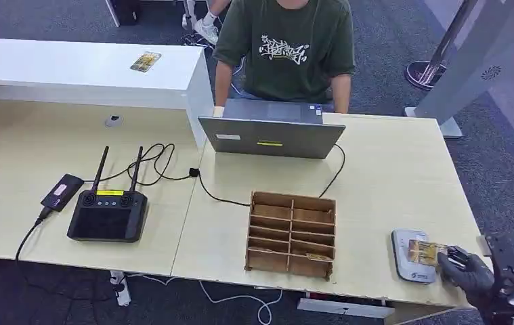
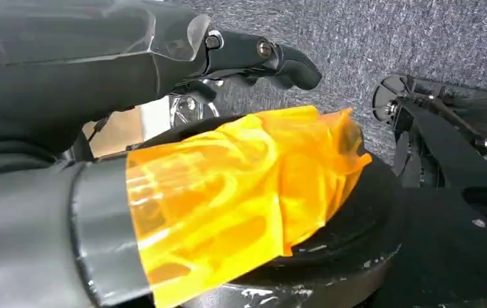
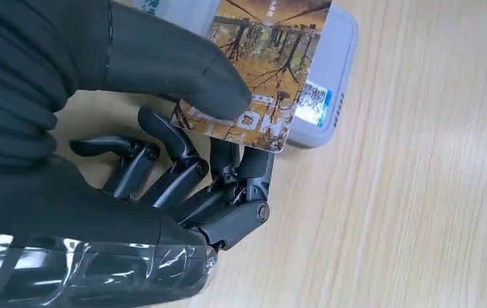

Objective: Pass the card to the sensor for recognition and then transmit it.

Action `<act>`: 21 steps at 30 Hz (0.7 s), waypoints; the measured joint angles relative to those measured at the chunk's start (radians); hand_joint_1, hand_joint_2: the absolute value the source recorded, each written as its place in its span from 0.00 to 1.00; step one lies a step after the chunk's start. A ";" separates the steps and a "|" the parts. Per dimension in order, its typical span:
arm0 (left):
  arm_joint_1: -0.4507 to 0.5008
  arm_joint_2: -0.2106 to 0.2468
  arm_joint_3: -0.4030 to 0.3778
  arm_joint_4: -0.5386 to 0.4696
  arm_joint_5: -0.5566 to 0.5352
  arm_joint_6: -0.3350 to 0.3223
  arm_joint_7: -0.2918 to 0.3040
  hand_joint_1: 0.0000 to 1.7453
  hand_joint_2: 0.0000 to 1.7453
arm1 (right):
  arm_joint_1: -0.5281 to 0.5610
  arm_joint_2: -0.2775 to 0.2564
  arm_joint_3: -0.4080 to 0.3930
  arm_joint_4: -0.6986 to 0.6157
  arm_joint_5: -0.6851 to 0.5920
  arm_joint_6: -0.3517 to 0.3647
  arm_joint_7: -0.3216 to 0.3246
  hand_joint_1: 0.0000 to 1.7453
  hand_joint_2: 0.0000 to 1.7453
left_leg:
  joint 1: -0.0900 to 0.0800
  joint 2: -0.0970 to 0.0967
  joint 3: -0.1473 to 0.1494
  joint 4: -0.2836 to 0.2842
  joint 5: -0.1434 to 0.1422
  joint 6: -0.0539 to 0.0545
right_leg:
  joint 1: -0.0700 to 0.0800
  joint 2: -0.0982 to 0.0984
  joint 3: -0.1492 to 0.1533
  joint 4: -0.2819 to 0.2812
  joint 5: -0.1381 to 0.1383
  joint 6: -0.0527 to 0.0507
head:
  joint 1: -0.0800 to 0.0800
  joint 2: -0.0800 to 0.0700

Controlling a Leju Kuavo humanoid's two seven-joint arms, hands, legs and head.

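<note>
Right robot hand (image 1: 467,269) reaching in from the lower right corner of the head view, low over the tabletop's (image 1: 389,183) near right edge, thumb (image 3: 183,70) pressed on top of the card (image 3: 269,64) with darker fingers (image 3: 228,167) curled beneath, pinching it. Left robot hand (image 2: 253,54) hanging beside the body, fingers open, holding nothing.

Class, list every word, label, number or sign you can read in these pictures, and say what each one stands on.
Nothing reads clearly.
Card in right hand: printed characters, inverted, illegible.
Reader: logo too small.
Shirt: stylised white graphic, unreadable.
Laptop: stickers too small.
Controller: yellow label, blurred.
</note>
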 joint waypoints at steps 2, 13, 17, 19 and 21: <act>0.000 0.002 0.000 -0.001 -0.001 0.000 0.004 0.00 0.00 | -0.027 -0.023 0.037 0.019 -0.004 0.019 0.012 1.00 1.00 | 0.000 0.000 0.000 0.000 0.000 0.000 | 0.000 0.000 0.000 0.000 0.000 0.000 | 0.000 0.000; -0.001 0.006 0.000 -0.009 -0.006 -0.004 0.017 0.00 0.00 | -0.174 -0.191 0.254 0.091 0.029 0.127 0.097 1.00 1.00 | -0.001 -0.001 0.000 0.001 0.000 0.001 | -0.001 -0.001 0.000 0.000 0.001 0.001 | 0.000 0.000; -0.001 0.007 -0.001 -0.010 -0.006 -0.005 0.024 0.00 0.00 | -0.213 -0.270 0.341 0.091 0.042 0.148 0.127 1.00 1.00 | -0.001 -0.002 -0.001 0.001 0.000 0.001 | -0.001 -0.002 0.000 0.000 0.001 0.001 | 0.000 0.000; -0.001 0.007 -0.001 -0.010 -0.007 -0.005 0.025 0.00 0.00 | -0.223 -0.299 0.368 0.085 0.042 0.151 0.135 1.00 1.00 | -0.001 -0.002 -0.001 0.001 0.000 0.001 | -0.001 -0.002 0.000 0.000 0.001 0.001 | 0.000 0.000; -0.001 0.007 -0.001 -0.010 -0.007 -0.005 0.025 0.00 0.00 | -0.228 -0.319 0.389 0.079 0.043 0.151 0.136 1.00 1.00 | -0.001 -0.002 -0.001 0.001 0.000 0.001 | -0.001 -0.002 0.000 0.000 0.001 0.001 | 0.000 0.000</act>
